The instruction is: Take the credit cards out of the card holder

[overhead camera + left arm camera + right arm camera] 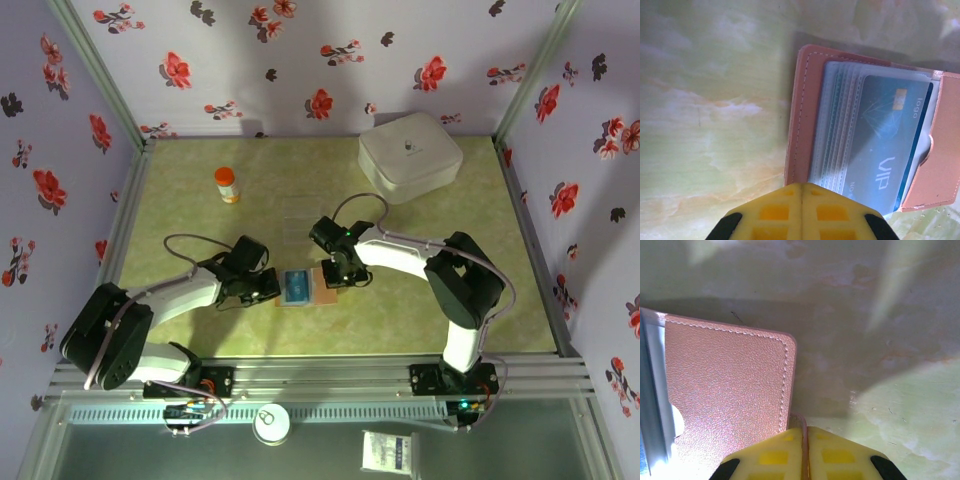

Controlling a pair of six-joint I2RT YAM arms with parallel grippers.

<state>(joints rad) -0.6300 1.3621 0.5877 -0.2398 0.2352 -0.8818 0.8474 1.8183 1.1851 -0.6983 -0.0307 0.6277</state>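
The brown card holder [322, 291] lies open on the green table between my two grippers. Its inside shows clear sleeves with a blue "VIP" credit card [885, 145] on top; more cards sit behind it, seen edge-on. From above the cards [297, 285] read as a blue patch. My left gripper [268, 290] is shut with nothing between its fingers, its tips [801, 186] at the left flap's edge [807, 100]. My right gripper [338, 276] is shut on a thin brown edge of the card holder [730, 385], the strip pinched between the tips [804, 429].
A big white rounded box [410, 153] stands at the back right. An orange bottle [227, 184] stands at the back left. A clear plastic tray [300, 220] lies just behind the wallet. Floral walls close in the table on three sides.
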